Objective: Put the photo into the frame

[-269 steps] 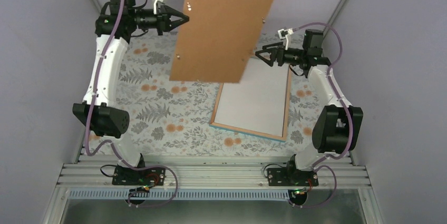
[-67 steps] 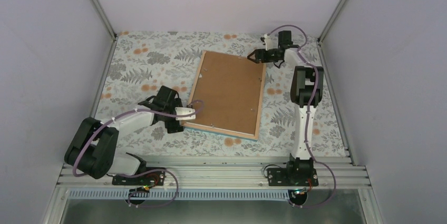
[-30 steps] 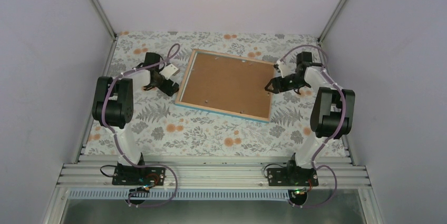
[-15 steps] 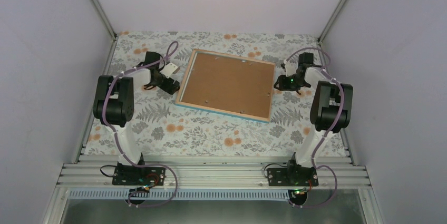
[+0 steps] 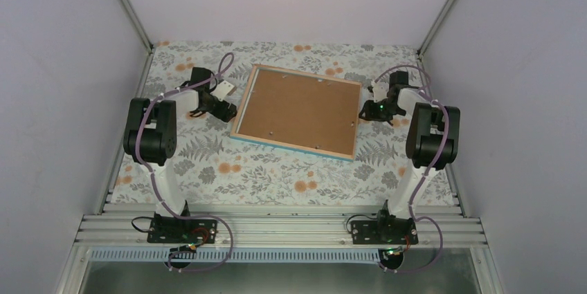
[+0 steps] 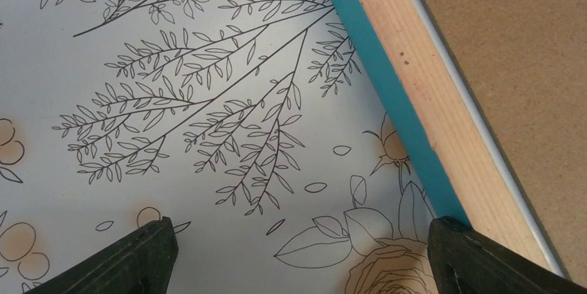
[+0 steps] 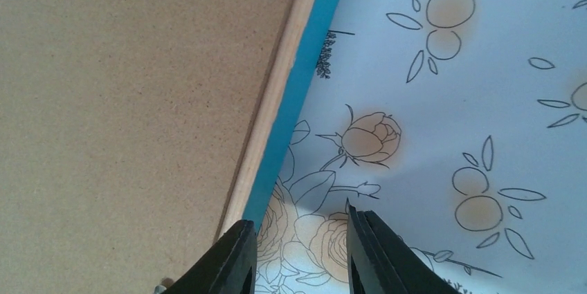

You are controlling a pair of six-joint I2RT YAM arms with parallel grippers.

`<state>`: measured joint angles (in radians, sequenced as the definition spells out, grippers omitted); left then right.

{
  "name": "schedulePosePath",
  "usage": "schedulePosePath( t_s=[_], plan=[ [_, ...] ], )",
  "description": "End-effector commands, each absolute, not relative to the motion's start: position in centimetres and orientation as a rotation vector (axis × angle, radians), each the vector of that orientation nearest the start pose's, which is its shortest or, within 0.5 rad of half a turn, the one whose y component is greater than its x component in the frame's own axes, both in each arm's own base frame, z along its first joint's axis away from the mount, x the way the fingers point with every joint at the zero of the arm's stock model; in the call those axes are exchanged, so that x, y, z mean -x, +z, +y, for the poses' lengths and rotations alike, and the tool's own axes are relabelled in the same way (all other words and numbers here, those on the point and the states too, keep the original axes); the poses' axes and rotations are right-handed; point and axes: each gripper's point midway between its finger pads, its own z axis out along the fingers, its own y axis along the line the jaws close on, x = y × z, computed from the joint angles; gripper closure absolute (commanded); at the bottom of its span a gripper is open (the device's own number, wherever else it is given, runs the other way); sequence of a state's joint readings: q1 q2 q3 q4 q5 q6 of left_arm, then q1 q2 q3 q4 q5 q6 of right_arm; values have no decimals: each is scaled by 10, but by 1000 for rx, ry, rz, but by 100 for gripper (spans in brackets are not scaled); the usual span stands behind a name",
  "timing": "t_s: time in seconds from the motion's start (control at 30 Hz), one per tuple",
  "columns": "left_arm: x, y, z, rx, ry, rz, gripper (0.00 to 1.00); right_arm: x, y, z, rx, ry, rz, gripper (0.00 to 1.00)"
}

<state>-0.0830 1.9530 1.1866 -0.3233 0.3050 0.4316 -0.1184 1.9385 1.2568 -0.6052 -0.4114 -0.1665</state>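
The frame (image 5: 296,145) lies face down on the floral tablecloth, wood back up and turquoise edge showing. A brown backing board (image 5: 299,108) fills it. The photo is hidden. My left gripper (image 5: 229,113) sits low at the frame's left side, jaws wide open over bare cloth. In the left wrist view its right fingertip (image 6: 457,252) is at the turquoise edge (image 6: 387,93). My right gripper (image 5: 363,110) is at the frame's right side. In the right wrist view it (image 7: 301,228) stands narrowly open with only cloth between the fingers, its left finger by the frame edge (image 7: 304,79).
The floral tablecloth (image 5: 228,169) covers the table up to the grey walls. Metal posts (image 5: 128,7) stand at the back corners. The arms' base rail (image 5: 277,228) runs along the near edge.
The backing board, held up by the left gripper earlier, now lies in the frame, which was turned to lie crosswise. In the last second the right jaws narrowed and drew back slightly; the left arm barely moved.
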Motion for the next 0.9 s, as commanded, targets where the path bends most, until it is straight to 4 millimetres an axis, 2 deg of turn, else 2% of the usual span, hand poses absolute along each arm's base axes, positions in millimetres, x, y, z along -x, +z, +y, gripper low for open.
schedulePosePath(
  t_s=[0.0,0.43,0.87],
  plan=[
    [-422,-6,-94,-755,-348,2576,9,-421,33,28,168,539,2732,66],
    [-420,-8,-100,-780,-328,2575,10,-419,32,40,203,575,2728,66],
    [-422,-9,-101,-786,-318,2575,11,-417,42,44,212,584,2707,65]
  ],
)
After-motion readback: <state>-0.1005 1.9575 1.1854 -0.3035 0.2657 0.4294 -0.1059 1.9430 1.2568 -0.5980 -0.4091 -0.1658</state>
